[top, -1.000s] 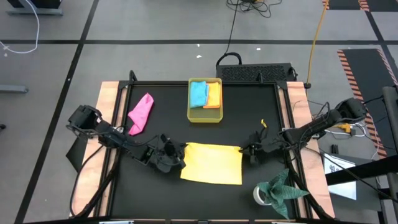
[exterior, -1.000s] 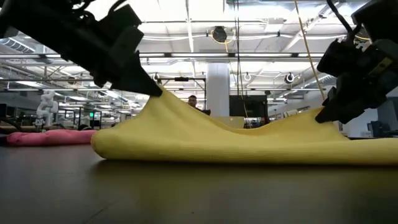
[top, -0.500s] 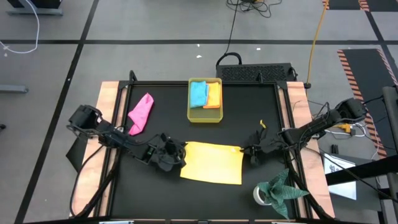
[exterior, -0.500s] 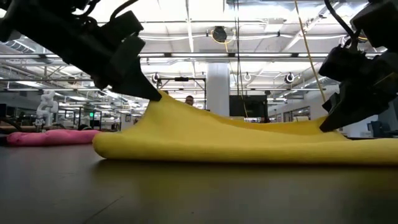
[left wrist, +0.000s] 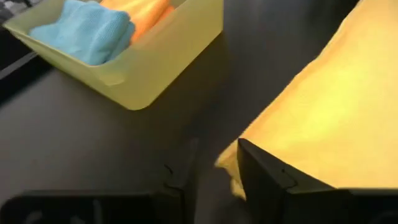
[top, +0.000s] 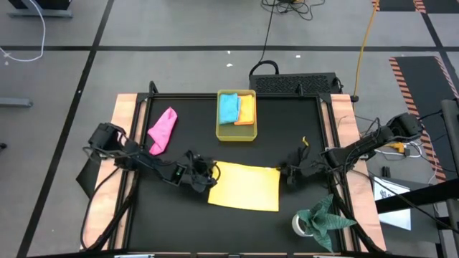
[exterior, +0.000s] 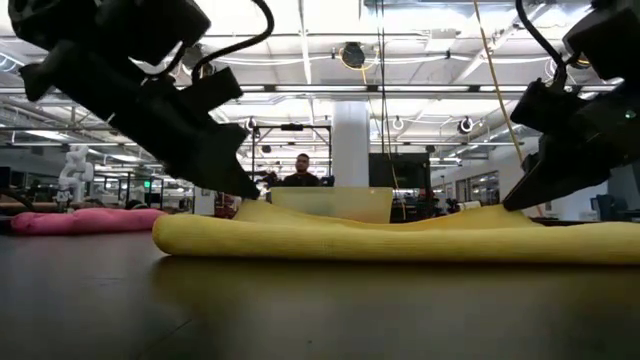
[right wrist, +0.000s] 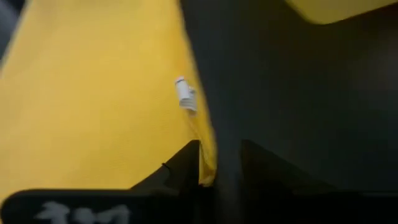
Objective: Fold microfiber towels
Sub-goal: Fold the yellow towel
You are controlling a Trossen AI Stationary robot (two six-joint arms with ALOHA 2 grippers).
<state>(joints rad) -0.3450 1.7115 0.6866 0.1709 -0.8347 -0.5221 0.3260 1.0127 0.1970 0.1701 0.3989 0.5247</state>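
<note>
While flat, yellow towel [top: 245,187] lies btwn left pincer [top: 203,177] & right pincer [top: 288,172].

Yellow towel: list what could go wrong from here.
1. The yellow towel lies folded, but its far edge sits humped in the low view; it may spring open or settle crooked.
2. The left gripper and right gripper have their fingers open right at the towel's far corners, so backing away could snag and drag the edge.
3. The yellow tray sits just beyond; a wide retreat might bump it.
</note>
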